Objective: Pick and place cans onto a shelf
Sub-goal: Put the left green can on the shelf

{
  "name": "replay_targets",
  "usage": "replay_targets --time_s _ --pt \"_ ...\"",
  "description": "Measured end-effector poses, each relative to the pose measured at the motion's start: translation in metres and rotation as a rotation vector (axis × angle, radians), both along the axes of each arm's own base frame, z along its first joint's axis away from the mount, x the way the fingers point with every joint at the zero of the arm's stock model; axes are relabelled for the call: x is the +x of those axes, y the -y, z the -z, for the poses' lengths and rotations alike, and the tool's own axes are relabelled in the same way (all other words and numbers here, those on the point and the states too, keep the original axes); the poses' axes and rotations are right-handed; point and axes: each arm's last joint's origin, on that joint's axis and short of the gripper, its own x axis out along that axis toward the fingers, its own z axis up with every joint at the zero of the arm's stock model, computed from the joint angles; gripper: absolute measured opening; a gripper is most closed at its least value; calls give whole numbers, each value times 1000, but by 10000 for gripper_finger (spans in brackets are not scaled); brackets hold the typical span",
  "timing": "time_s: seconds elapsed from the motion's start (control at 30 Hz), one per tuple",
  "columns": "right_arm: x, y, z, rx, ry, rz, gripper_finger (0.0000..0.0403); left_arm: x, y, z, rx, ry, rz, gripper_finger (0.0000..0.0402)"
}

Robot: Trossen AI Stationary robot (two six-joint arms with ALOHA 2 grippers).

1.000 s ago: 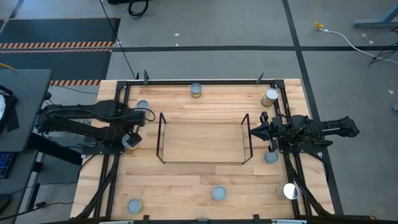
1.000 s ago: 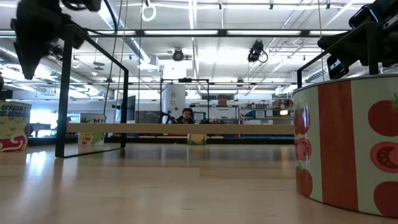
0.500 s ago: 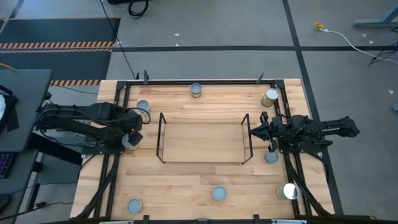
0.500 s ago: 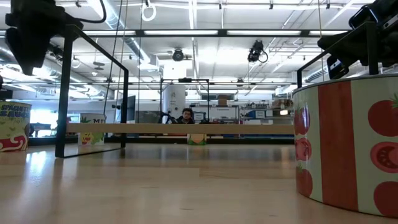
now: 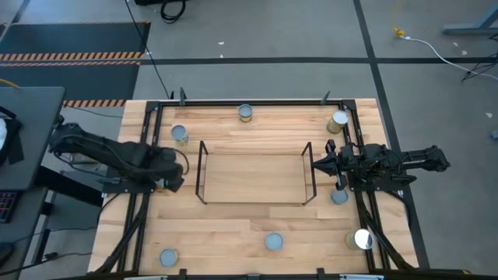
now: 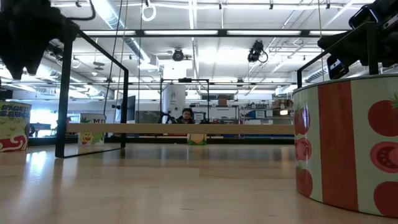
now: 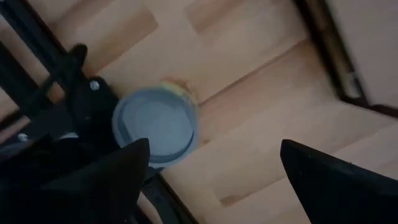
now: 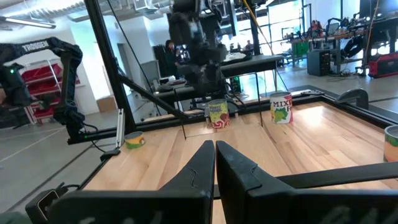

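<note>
Grey-topped can (image 7: 155,126) stands upright just below the left gripper (image 7: 211,165), offset toward one finger of its wide-apart jaws.

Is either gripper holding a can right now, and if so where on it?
Nothing is held. The left gripper is open above a can at the table's left edge; the right gripper is shut and empty beside the shelf.

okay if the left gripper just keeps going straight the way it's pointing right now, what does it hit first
Most likely the can right below it. The left gripper points down at the table with its fingers spread wide, and the can's grey top sits near one finger rather than centred, so that finger may touch the rim first. Depth is hard to judge.
</note>
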Motion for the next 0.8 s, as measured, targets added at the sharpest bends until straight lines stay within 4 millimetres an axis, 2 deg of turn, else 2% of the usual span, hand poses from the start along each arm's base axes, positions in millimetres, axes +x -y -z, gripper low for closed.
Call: replay_targets --time_s 0.13,0.33,0.43,0.57,0.8 --pt "0 0 0 0 0 0 23 -2 6 24 -4 9 -2 350" --pt "0 0 0 0 0 0 23 -6 3 37 61 -16 -2 328" --pt "0 0 0 0 0 0 23 -5 4 42 60 -16 0 302" --pt "0 0 0 0 0 0 23 -5 5 42 72 -26 59 241" --pt "0 0 0 0 0 0 23 0 7 50 110 -79 64 96"
